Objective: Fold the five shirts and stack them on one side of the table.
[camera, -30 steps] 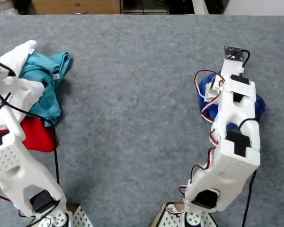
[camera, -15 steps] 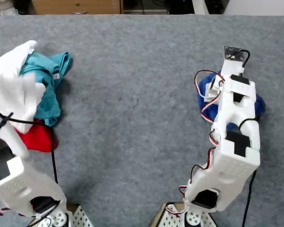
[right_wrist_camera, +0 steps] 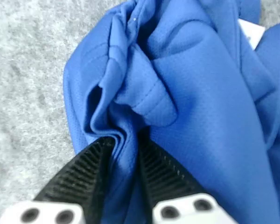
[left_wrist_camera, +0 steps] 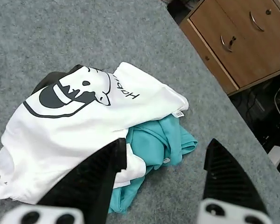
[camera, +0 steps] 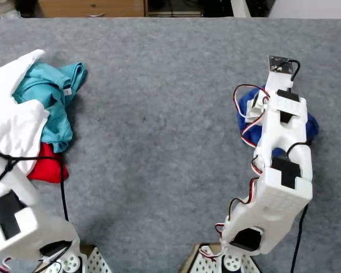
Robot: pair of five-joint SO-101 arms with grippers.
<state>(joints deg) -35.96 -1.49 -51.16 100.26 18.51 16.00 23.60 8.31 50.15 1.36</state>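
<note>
High view: you have the white shirt (camera: 14,122), teal shirt (camera: 51,96) and red shirt (camera: 48,165) heaped together on the left side of the table (camera: 159,114), white on top, red lowest. The blue shirt (right_wrist_camera: 186,93) lies crumpled on the right side under the right arm, well apart from the heap.

Left wrist view: the left gripper (left_wrist_camera: 165,154) hangs above the heap, jaws wide apart, holding nothing. A dark scrap (left_wrist_camera: 46,81) pokes out under the white shirt; you can't tell if it's a fifth shirt.

Right wrist view: the right gripper (right_wrist_camera: 126,144) is pinched on a raised fold of the blue shirt, cloth between the jaws.

Handling, a guess: all light, limp knit that sags and drags, not fragile. A mid-cloth pinch likely lifts a bunch, not a flat sheet. Take hems, shoulders or the collar, one arm per corner.

Room: the grey cloth between the arms gives you space to spread a shirt. The heap runs past the left of the high view, table edge unseen there, so pull inward. A drawer cabinet (left_wrist_camera: 242,42) stands beyond the far edge.
</note>
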